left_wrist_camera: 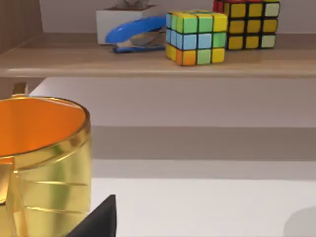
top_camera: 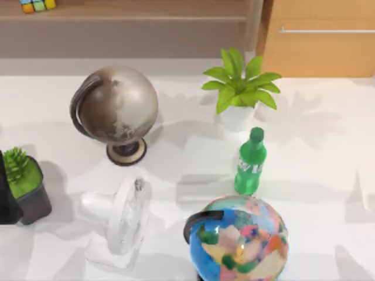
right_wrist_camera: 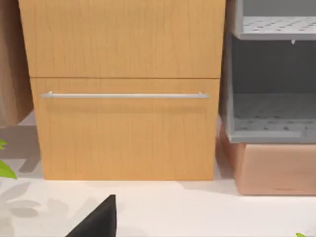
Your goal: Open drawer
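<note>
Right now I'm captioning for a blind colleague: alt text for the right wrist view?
A closed light-orange wooden drawer with a thin silver bar handle faces the camera. Grey perforated shelves stand beside it on a salmon-pink box.

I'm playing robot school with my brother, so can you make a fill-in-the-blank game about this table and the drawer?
1. The drawer is shut, and its handle is a thin bar of ____ colour.
2. The bottle standing between the leafy plant and the colourful globe is ____.
3. In the left wrist view, the cup is gold outside and ____ inside.
4. The puzzle cube sits on the wooden ____.

Missing words: silver; green; orange; shelf
</note>
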